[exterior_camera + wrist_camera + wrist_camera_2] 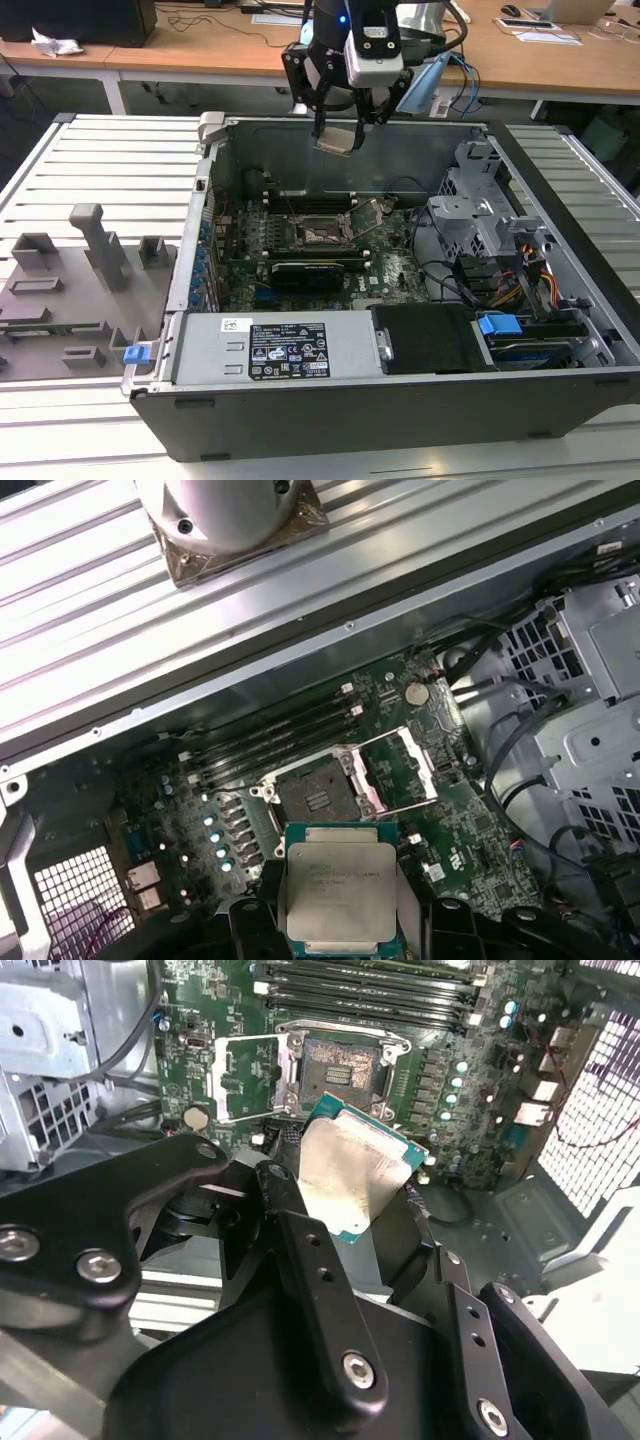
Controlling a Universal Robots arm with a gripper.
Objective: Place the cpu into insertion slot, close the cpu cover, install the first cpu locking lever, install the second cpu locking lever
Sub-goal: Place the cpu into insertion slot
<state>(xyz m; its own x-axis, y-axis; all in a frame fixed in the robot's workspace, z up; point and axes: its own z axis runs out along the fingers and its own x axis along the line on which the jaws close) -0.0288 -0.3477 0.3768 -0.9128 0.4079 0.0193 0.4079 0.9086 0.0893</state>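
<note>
My gripper (338,135) hangs above the far wall of the open computer case, shut on the cpu (337,139), a flat silver square with a green rim. In both wrist views the cpu (352,1172) (340,895) sits between black fingers (300,1230), held in the air short of the insertion slot (338,1064) (318,800). The insertion slot (322,235) lies bare on the green motherboard. The cpu cover (402,770) (247,1078) stands flipped open beside the slot, and the thin lever rods are raised.
A black expansion card (305,270) lies just in front of the slot, with long memory slots (370,985) behind it. A power supply (270,350) fills the case front, and a metal drive cage (480,200) with cables is on the exterior view's right. Grey fixtures (90,250) stand outside the case.
</note>
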